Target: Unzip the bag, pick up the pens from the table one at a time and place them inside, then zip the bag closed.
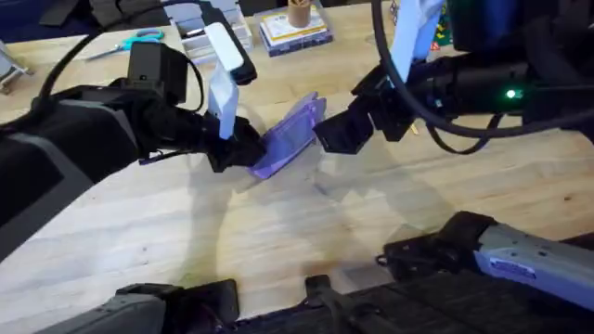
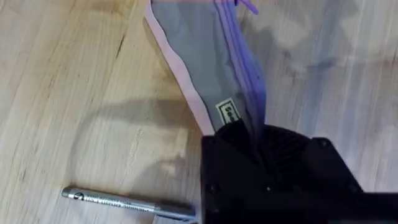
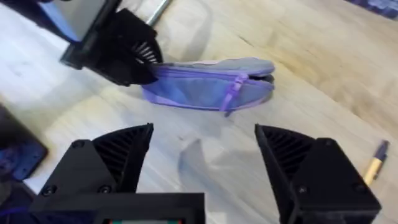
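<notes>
The lavender bag (image 1: 290, 134) lies mid-table with one end raised. My left gripper (image 1: 234, 148) is shut on its near end, and in the left wrist view the black fingers (image 2: 249, 140) pinch the bag's fabric (image 2: 205, 68). My right gripper (image 3: 205, 168) hovers open just short of the bag (image 3: 199, 87), facing the zipper pull (image 3: 233, 93); it holds nothing. A dark gap shows at the bag's far end. The silvery pen (image 2: 124, 204) lies on the table beside the left gripper. The yellow-tan pen (image 3: 375, 163) lies off to the right gripper's side.
Teal-handled scissors (image 1: 139, 39) lie at the back left of the wooden table (image 1: 306, 232). A clear box (image 1: 200, 23) and a stack of small items (image 1: 295, 28) stand along the back edge. Bare wood lies in front of the bag.
</notes>
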### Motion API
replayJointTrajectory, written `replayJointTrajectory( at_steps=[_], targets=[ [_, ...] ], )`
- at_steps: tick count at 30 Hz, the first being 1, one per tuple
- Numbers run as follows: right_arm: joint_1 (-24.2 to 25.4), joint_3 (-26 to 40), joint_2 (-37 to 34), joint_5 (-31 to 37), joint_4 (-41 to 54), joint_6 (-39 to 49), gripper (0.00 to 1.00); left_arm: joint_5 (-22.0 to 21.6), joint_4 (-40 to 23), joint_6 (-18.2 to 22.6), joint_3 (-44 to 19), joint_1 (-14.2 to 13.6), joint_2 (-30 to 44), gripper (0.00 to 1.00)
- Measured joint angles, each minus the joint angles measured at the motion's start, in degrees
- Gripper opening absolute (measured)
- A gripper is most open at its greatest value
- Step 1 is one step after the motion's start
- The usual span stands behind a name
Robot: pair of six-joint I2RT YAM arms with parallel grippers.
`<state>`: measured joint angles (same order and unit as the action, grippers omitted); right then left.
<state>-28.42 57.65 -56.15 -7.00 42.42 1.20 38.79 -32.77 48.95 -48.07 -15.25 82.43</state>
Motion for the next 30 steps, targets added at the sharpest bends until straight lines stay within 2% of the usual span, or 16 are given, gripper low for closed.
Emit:
replayJointTrajectory(
  at_steps=[6,12,22,23,30],
  targets=[
    [0.26,0.04,-2.32,2.69,1.04,-0.99,0.998,-0.02,-0.01,0.0,0.0,0.0,0.0,0.042],
    [0.55,-0.91,-7.05,3.16,-3.3,-1.66,0.997,-0.02,0.0,0.0,0.0,0.0,0.0,0.042],
    [0.55,-1.66,-17.5,3.16,-9.25,-5.24,0.998,-0.02,-0.02,0.0,0.0,0.0,0.0,0.042],
    [0.55,-1.68,-20.49,3.16,-10.74,-5.95,0.998,0.0,0.0,0.0,0.0,0.0,0.0,0.042],
    [0.55,-1.86,-25.54,3.16,-13.96,-6.99,0.985,-0.02,0.0,0.0,0.0,0.0,0.02,0.042]
  ],
)
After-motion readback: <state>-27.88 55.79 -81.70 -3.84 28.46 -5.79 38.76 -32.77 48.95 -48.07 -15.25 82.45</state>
